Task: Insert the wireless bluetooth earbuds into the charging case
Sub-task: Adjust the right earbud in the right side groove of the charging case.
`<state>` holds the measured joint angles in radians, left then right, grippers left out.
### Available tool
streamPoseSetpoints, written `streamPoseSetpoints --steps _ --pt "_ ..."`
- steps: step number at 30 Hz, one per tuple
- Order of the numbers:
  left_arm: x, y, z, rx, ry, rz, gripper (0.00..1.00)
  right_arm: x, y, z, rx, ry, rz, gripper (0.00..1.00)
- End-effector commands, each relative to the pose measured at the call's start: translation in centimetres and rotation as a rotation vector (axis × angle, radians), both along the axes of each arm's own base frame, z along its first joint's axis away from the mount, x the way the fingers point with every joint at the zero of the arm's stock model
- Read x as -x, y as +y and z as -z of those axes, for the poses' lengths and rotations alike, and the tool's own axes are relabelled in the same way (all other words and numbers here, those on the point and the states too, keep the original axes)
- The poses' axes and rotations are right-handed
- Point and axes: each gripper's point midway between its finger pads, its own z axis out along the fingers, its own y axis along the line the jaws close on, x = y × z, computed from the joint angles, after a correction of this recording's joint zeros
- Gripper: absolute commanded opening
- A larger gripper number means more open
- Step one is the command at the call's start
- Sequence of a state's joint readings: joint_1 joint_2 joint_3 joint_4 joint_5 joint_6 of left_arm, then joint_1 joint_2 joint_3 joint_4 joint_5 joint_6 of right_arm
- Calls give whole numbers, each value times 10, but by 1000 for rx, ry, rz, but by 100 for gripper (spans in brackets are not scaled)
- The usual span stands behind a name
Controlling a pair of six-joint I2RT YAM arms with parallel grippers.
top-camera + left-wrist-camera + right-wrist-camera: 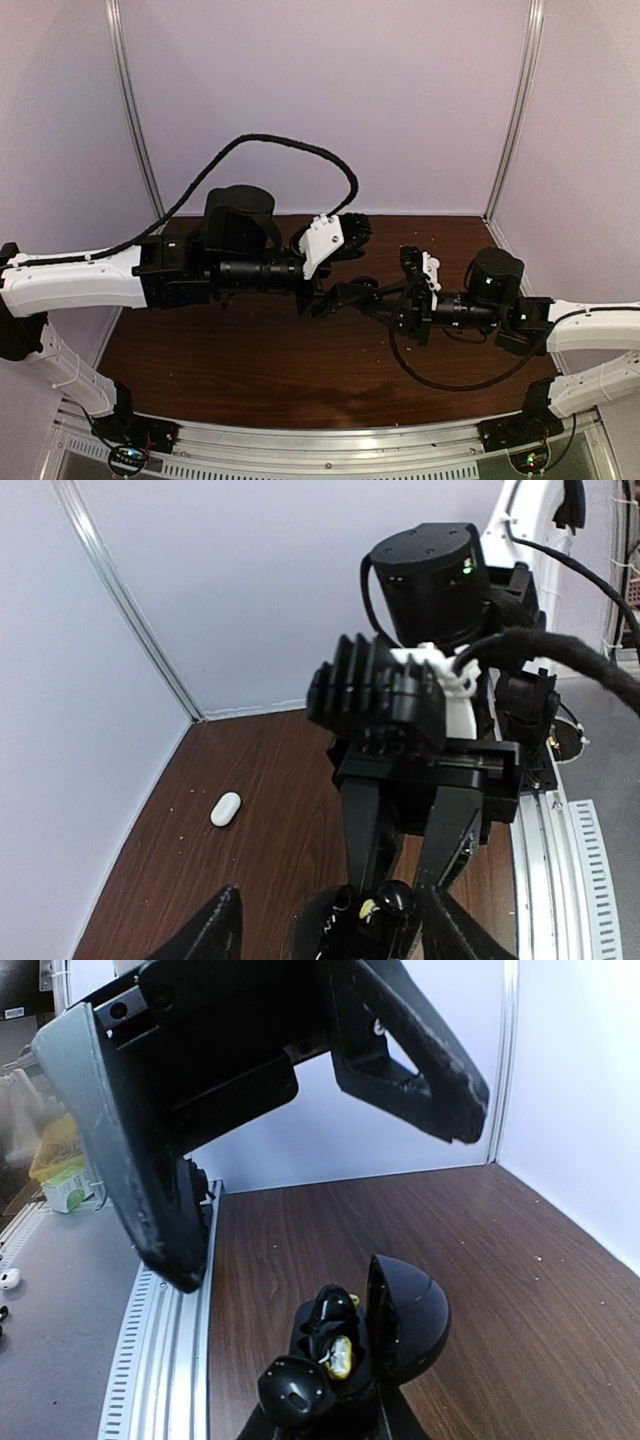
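Note:
The charging case (412,1322) is a black round shell with its hinged lid standing open. My right gripper (330,1430) is shut on its base from below. Two glossy black earbuds lie in it: one earbud (335,1308) in the far hollow, the other earbud (295,1392) resting on the near hollow, its round back up. My left gripper (328,1205) hangs just above the case, open, with nothing between its fingers. In the left wrist view the right gripper (392,885) holds the case (312,930) between the left gripper's (330,935) spread fingers. From above, both grippers (345,295) (385,300) meet at mid-table.
A small white oval pebble-shaped thing (226,808) lies on the brown table (270,780) right of the middle, towards the back wall. The metal rail (165,1350) runs along the table's near edge. A tiny white bit (8,1278) lies on the grey surface beyond the rail.

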<state>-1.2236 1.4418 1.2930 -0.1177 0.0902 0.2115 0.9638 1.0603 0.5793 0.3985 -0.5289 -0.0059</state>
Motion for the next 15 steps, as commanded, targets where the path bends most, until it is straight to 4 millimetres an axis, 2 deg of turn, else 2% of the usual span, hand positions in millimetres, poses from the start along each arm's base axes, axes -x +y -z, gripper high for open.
streamPoseSetpoints --steps 1,7,15 --pt "-25 -1 -8 119 132 -172 63 -16 -7 -17 -17 -82 123 0" --pt "-33 0 -10 226 296 -238 68 -28 -11 -17 8 -97 210 0" --pt "-35 -3 1 225 350 -248 68 -34 -11 -21 24 -97 251 0"
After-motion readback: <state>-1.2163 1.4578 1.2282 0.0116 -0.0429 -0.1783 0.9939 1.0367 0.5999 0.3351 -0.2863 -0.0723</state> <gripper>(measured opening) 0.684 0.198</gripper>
